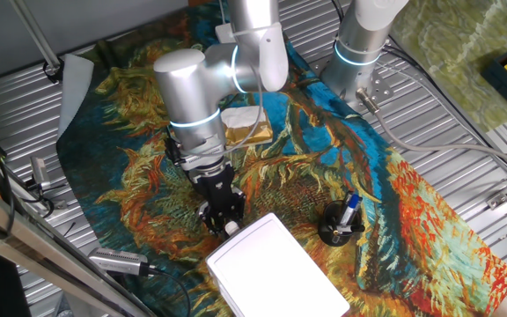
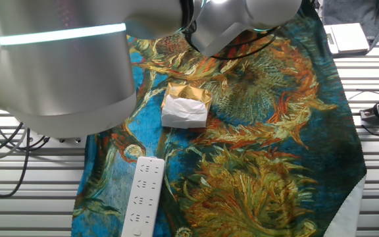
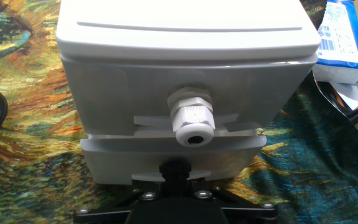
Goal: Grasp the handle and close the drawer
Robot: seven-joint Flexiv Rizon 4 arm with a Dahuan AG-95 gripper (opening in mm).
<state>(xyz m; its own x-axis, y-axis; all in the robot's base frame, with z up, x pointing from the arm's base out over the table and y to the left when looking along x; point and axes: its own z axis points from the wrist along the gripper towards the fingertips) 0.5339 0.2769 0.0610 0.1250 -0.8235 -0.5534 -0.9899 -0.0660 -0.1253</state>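
One relation: you see the handle (image 3: 193,121) dead ahead of the gripper (image 1: 221,217), centre of the hand view, its axis pointing out sideways from the box front while you point steeply down.
Drawer: the drawer (image 3: 185,102) front fills that view under the white box's (image 1: 275,269) lid.
Gripper state: mostly closed; no fingers show around the knob.
Nearness: in one fixed view your gripper sits just beside the box's upper-left edge.

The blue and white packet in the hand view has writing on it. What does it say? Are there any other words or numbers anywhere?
Blue and white packet: printed lines and a barcode, too small and blurred to read.
White power strip: small marks beside the sockets, too small to read.
White drawer box and its white knob: no words.
Gold-and-white wrapped block: no words visible.
Nothing can be quoted.
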